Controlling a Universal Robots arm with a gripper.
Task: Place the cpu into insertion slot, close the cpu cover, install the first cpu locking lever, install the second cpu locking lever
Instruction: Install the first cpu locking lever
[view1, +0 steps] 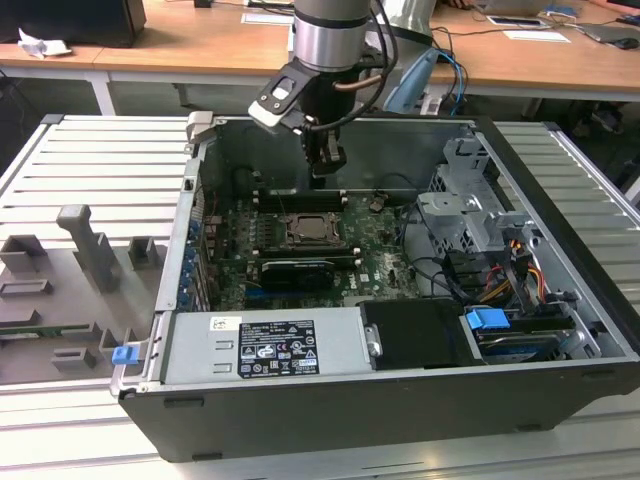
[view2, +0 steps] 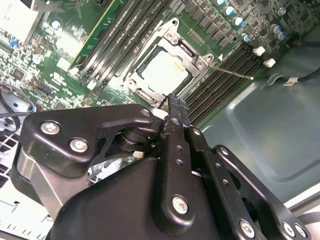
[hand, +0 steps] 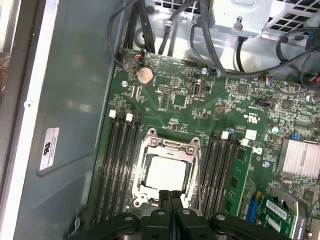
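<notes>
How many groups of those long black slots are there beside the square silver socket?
2. One bank runs along one side of the socket; the other bank runs along the opposite side. More may be hidden elsewhere.

This looks like a robotics lab or test workshop. A robot arm (view1: 330, 40) hangs over an open computer case (view1: 400, 420) set on a ribbed aluminium bench (view1: 100, 165), with grey moulded jigs (view1: 88, 240) beside it. Behind stand wooden desks (view1: 200, 55) strewn with papers (view1: 537, 36) and loose cables (view1: 452, 62).
</notes>
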